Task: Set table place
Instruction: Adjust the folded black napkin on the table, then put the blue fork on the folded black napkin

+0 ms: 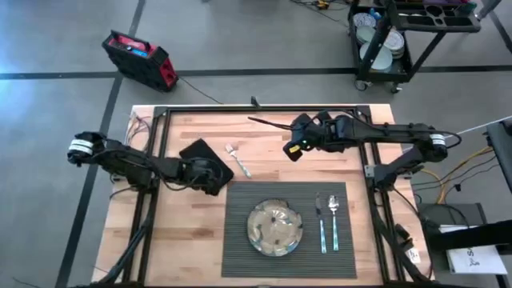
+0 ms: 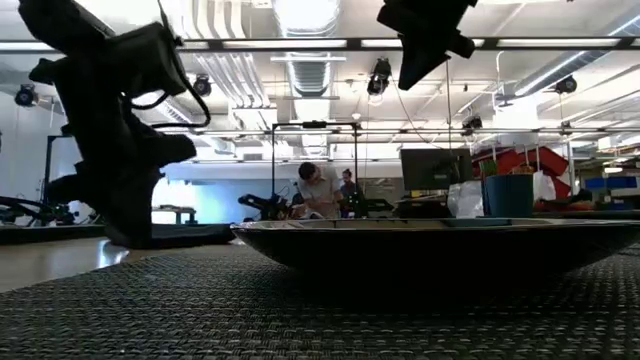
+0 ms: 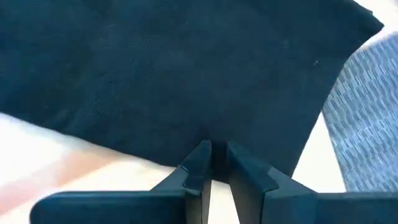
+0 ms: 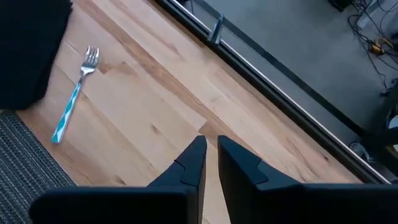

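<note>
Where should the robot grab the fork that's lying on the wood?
Probably the blue handle of the fork, coming straight down from above. It lies flat on the bare table, clear of the napkin and placemat, with its handle long and narrow.

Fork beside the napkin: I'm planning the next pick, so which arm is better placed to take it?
Probably the right. Its gripper hovers above bare table with the fork lying unobstructed nearby, fingers nearly together and empty. The left gripper is down at the napkin, apparently pinching its edge.

The plate [image 1: 274, 228] sits on the placemat [image 1: 240, 240], knife and spoon [image 1: 328, 220] right of it, fork [image 1: 238, 160] and napkin [image 1: 196, 150] behind
</note>
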`<state>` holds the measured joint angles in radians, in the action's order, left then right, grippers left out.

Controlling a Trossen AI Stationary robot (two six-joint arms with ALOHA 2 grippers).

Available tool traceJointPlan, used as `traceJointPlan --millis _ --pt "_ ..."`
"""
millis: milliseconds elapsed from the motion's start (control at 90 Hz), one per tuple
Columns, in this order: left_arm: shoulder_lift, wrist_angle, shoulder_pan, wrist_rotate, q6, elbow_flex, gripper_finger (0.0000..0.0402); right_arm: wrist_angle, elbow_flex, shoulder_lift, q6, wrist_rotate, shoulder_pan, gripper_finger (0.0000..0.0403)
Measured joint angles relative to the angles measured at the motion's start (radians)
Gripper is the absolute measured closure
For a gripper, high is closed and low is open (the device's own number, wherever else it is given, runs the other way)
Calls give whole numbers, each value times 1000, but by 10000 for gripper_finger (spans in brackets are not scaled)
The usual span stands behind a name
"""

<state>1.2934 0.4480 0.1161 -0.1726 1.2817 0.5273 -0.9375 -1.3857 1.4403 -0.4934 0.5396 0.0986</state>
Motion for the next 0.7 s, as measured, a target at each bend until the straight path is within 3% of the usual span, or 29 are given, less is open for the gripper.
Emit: traceJointPlan --millis 344,700 --pt "-15 5 90 34 60 52 365 0 0 0 0 0 0 375" --pt "-19 43 90 -89 -224 313 365 0 -66 0 99 0 0 366"
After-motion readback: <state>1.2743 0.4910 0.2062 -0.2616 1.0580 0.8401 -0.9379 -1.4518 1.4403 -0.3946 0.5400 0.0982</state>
